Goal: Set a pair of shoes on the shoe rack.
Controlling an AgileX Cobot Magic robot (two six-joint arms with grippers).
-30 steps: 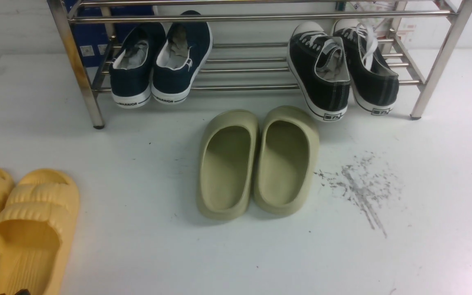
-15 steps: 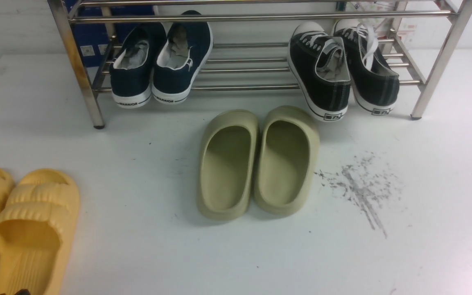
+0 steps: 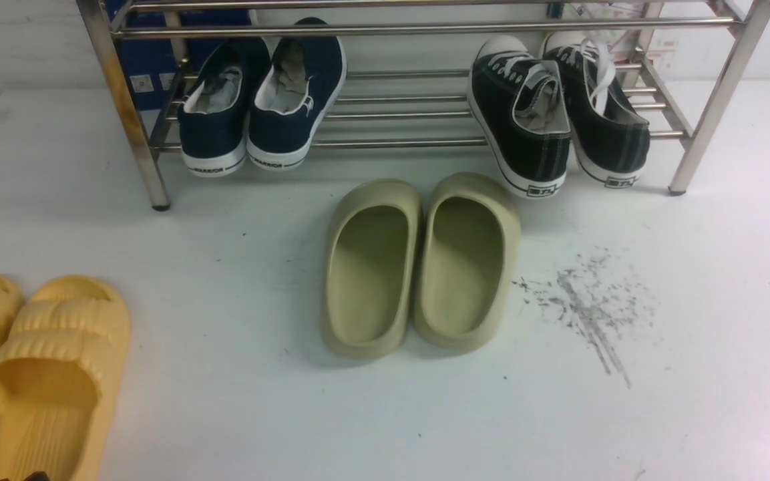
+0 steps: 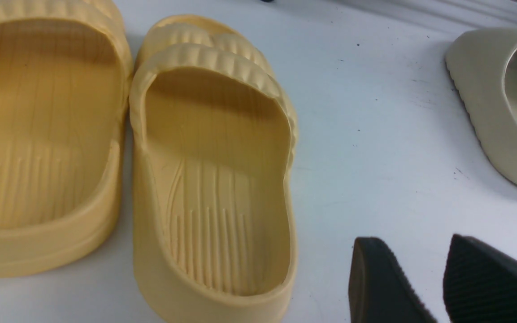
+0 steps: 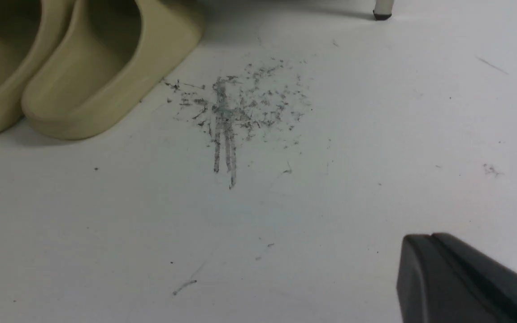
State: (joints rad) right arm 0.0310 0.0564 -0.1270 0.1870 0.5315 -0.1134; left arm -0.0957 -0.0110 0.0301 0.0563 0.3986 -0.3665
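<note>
1. We saw the black canvas low-top sneakers side by side on the lower shelf of the steel-tube shoe rack, toward its right end, with their white rubber toe caps pointing to the back and their heels jutting out past the front bar.
2. We noted white laces lying loose over the right-hand sneaker of that pair.
3. Toward the rack's left end, on the same shelf, we had the navy laceless sneakers with "WARRIOR" on their heels, also heels outward.
4. Behind them we made out a dark blue box, partly hidden.
5. On the white tabletop, in front of the rack and between the two sneaker pairs, we had the olive-green foam slippers, set close together with their openings up.
6. Near the left edge of the front view we saw the yellow ridged slides, cut off by the frame.
7. We spotted dark scuff marks on the tabletop, to the right of the olive pair.
8. We held our left pincer with its fingers apart and nothing between them, near the yellow slides.
9. We held our right pincer with its fingers together, gripping nothing, over the tabletop.
</note>
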